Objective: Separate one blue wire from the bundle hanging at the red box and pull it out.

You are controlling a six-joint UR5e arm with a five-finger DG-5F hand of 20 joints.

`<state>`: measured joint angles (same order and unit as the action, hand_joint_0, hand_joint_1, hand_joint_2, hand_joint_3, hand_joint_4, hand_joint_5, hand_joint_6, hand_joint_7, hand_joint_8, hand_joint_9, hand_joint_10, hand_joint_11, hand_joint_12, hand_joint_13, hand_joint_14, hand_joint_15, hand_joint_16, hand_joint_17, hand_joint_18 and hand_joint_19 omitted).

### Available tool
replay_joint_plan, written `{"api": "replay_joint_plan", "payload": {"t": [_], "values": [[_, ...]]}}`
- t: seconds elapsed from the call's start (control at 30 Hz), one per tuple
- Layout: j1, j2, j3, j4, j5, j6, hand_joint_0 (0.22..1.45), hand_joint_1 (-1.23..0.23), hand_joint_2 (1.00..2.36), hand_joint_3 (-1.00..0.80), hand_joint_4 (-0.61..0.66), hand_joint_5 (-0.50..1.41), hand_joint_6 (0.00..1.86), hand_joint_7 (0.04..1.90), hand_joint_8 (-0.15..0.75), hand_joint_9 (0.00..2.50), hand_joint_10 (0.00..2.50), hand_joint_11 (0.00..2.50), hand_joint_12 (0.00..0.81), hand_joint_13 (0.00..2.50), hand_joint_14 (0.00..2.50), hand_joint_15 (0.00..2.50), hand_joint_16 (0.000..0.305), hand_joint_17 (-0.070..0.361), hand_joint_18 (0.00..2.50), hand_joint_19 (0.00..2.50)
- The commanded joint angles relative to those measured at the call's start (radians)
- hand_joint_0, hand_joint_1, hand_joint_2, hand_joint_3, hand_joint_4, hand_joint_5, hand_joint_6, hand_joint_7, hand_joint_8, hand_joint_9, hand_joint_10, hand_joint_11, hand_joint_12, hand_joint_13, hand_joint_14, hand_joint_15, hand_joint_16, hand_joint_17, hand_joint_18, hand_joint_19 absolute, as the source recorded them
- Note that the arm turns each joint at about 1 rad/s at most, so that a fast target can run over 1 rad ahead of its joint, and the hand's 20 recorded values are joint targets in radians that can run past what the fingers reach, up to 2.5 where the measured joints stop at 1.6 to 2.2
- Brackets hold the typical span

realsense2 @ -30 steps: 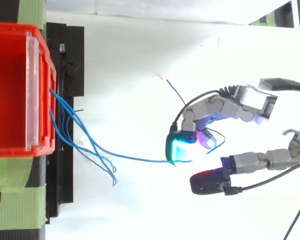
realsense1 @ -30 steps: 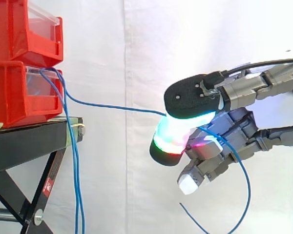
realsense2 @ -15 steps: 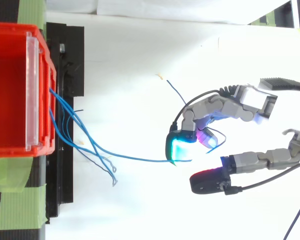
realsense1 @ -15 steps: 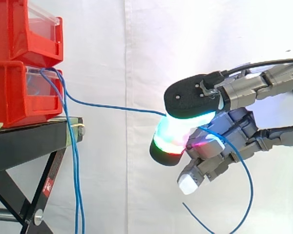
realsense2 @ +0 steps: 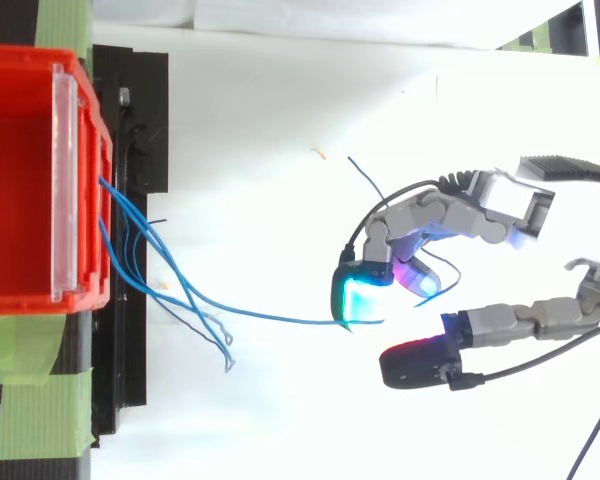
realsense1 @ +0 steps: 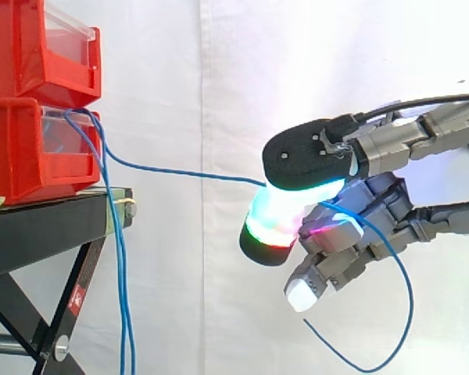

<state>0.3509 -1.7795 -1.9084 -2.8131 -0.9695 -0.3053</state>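
**Hand** [realsense1: 379, 205]: enters from the right in the side view, well clear of the stand. Its fingers are curled. Two thick fingertips [realsense1: 277, 223] are pressed together, one black on its back and the other glowing cyan, green and red. They pinch a single blue wire between them. A further pad below glows white.

**Blue wire** [realsense1: 180, 172]: one strand, drawn apart from the rest. It leaves the front of the lower red bin and runs in a shallow sag across open air to the pinch. Past the pads it loops down beneath the hand, and its free end hangs loose. In the top view the strand [realsense2: 280, 319] crosses from the bin front to the cyan pad.

**Bundle** [realsense1: 123, 297]: the remaining blue wires, hanging from the same bin front down past the stand's edge. From above they fan out [realsense2: 155, 250] just beside the bin.

**Lower red bin** [realsense1: 16, 156]: rests on the black stand [realsense1: 39, 226], with a clear window at its front.

**Upper red bin** [realsense1: 23, 47]: stacked on the lower one.

**Green tape** [realsense2: 30, 400]: strips on the stand beside the bin.

**White curtain** [realsense1: 180, 78]: backdrop.
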Motion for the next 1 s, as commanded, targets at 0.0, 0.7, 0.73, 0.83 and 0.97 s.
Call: {"api": "replay_joint_plan", "payload": {"t": [0.0,0.7,0.73,0.83,0.97], "values": [[0.000,0.000,0.000,0.000,0.000,0.000,0.61,-0.75,1.03,0.04,-0.09,-0.15,0.79,1.16,0.245,0.34,0.91,1.95,0.328,0.43,0.02,0.54,0.041,0.093,0.37,0.61],[0.000,0.000,0.000,0.000,0.000,0.000,0.61,-0.75,1.02,0.04,-0.08,-0.15,0.79,1.16,0.244,0.34,0.94,1.94,0.329,0.43,0.02,0.55,0.042,0.094,0.38,0.61],[0.000,0.000,-0.001,0.001,0.002,0.000,0.61,-0.75,1.02,0.04,-0.08,-0.15,0.79,1.17,0.244,0.34,0.93,1.97,0.329,0.43,0.02,0.55,0.042,0.094,0.38,0.61],[0.000,0.000,0.000,0.000,-0.002,0.000,0.61,-0.75,1.02,0.04,-0.08,-0.15,0.79,1.16,0.247,0.34,0.95,1.94,0.330,0.43,0.02,0.55,0.042,0.094,0.38,0.60],[0.000,0.000,0.000,0.000,-0.002,0.000,0.61,-0.75,1.02,0.04,-0.08,-0.15,0.79,1.17,0.246,0.34,0.96,1.94,0.330,0.44,0.02,0.55,0.042,0.094,0.38,0.61]]}}
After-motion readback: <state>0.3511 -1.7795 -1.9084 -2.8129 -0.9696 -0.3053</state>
